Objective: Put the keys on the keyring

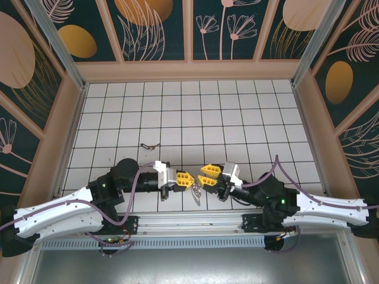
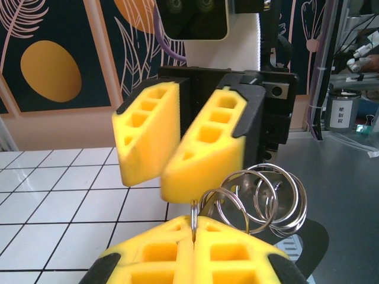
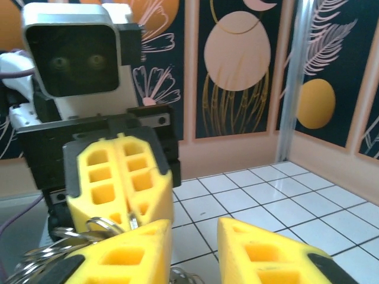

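At the near edge of the worktop (image 1: 237, 118): both arms reach inward and meet tip to tip, well above the white tiles.
Left claw (image 2: 193, 231): pressed fully together, pinching the thin wire of one silvery loop between its yellow pads.
Split rings (image 2: 260, 198): a bunch of overlapping silvery wire loops, hanging to one side of the left claw's tips, over the white tiles.
Right claw (image 3: 195, 234): parted a little, with a clear gap between its yellow fingers and nothing seen in that gap; its tips sit just beside the rings.
Between the claws, from above: a small metallic piece hangs down, too small to make out.
Keyring (image 1: 149, 145): lying flat on a tile left of centre, farther in than both claws and well apart from them, with bare tiles all round it.
In the way: each claw blocks the other's straight path, with the rings crowded between.
Around: purple cables (image 1: 269, 171) loop off the arms; patterned wall panels (image 1: 225, 29) enclose three sides.
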